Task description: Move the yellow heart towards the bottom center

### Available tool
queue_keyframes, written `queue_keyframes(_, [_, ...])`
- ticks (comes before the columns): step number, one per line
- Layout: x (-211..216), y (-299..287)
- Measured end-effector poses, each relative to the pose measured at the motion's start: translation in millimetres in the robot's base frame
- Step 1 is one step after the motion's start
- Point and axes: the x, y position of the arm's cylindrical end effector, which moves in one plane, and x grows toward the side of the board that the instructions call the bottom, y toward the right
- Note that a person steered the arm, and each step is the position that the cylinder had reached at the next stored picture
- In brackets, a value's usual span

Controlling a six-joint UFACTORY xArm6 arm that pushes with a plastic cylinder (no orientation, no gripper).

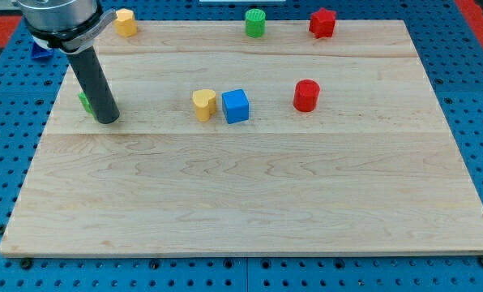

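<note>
The yellow heart (203,105) lies on the wooden board (250,195), left of centre in the upper half. A blue cube (236,106) sits right beside it on its right, nearly touching. My tip (107,120) rests on the board at the view's left, well to the left of the heart. The dark rod rises from it toward the top left. A green block (85,101) is mostly hidden behind the rod; its shape cannot be made out.
A red cylinder (306,95) stands right of the blue cube. Along the top edge are a yellow block (126,22), a green cylinder (255,23) and a red star-like block (322,23). Blue pegboard surrounds the board.
</note>
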Motion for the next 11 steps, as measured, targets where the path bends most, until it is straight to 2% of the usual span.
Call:
queue_keyframes(1, [3, 52])
queue_keyframes(5, [10, 119])
queue_keyframes(11, [12, 129])
